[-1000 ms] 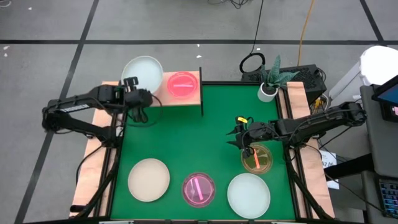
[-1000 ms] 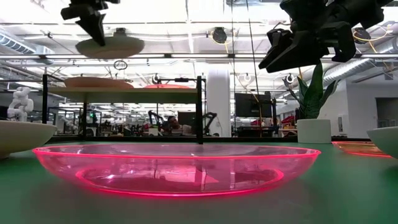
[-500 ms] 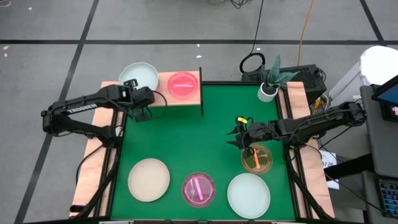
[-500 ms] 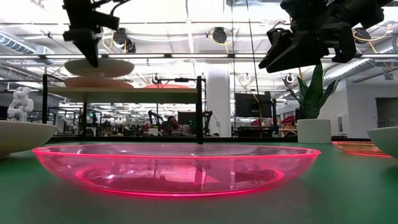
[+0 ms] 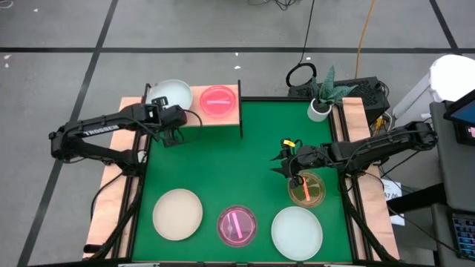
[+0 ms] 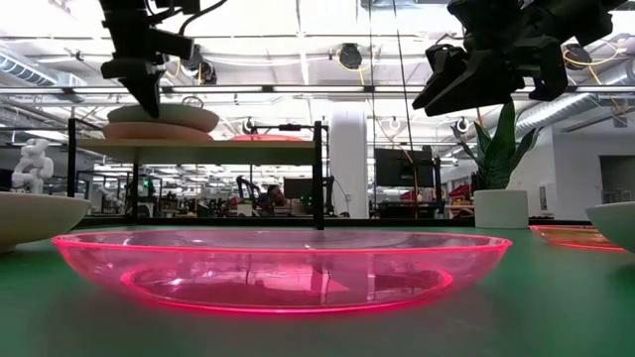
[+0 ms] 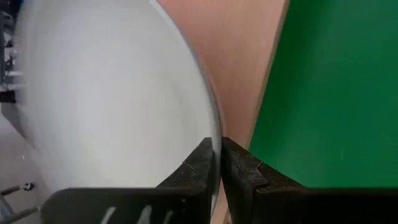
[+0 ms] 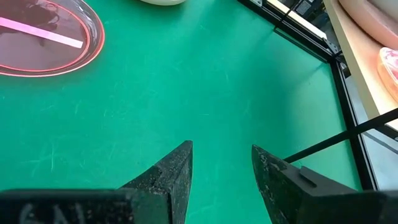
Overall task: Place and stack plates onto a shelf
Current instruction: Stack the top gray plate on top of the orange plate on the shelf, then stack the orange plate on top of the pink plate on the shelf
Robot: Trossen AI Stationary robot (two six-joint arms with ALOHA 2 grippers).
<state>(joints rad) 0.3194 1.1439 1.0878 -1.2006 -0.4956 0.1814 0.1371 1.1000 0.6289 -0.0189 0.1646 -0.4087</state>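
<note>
The light-wood shelf [image 5: 217, 120] stands at the table's far left. On its right half lies a translucent red plate [image 5: 216, 101]. My left gripper [image 5: 166, 116] is shut on a pale mint-white plate [image 5: 172, 95] over the shelf's left end. In the low view this plate [image 6: 167, 117] lies on a pink plate [image 6: 159, 131] or just above it. My right gripper [image 5: 282, 166] hangs open above the green table, beside an amber plate [image 5: 306, 189]. A cream plate [image 5: 177, 214], a magenta plate [image 5: 237, 225] and another pale plate [image 5: 297, 232] lie along the near edge. My left gripper pinches the pale plate's near rim [image 7: 213, 134] between its two fingers, one over the plate's inner face and one outside it. The fingers slant down from the table's left side. The plate lies level over the pink plate; I cannot tell whether the two touch.
A white plant pot [image 5: 319, 109] stands at the far right corner. The shelf's black leg [image 5: 240, 110] rises at its right end. Wooden side strips [image 5: 111, 193] flank the green table. Bare green surface lies in the table's middle [image 5: 223, 163].
My left gripper has gone down toward the shelf with the pale plate. The plate stays level and has sunk from well above the pink plate to right on top of it. My right gripper has kept still.
</note>
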